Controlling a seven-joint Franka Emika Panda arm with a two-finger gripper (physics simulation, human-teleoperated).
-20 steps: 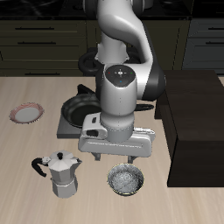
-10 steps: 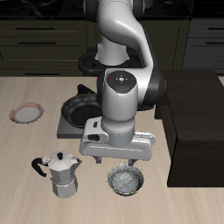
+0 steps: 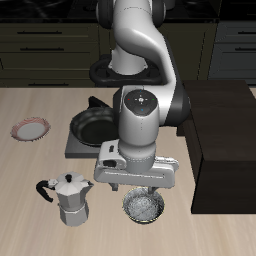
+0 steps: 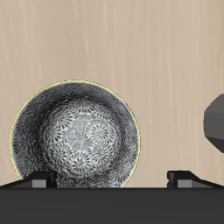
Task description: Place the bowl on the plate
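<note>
The task is at its start: the bowl [image 3: 145, 207] sits on the table [image 3: 30, 190] near the front edge, beside the moka pot [image 3: 69, 199], and nothing has been lifted. The plate [image 3: 30, 129] lies well apart, farther back across the table, with nothing on it. The pincer [image 3: 147, 192] hangs above the bowl with its fingers [image 4: 38, 181] spread apart and gripping nothing; whether a fingertip already touches the rim is hard to tell. Left to do: grasp, lift, carry, set down. The bowl [image 4: 74, 136] is empty inside. The frying pan [image 3: 92, 123] on the burner slab [image 3: 76, 146] looks empty too.
</note>
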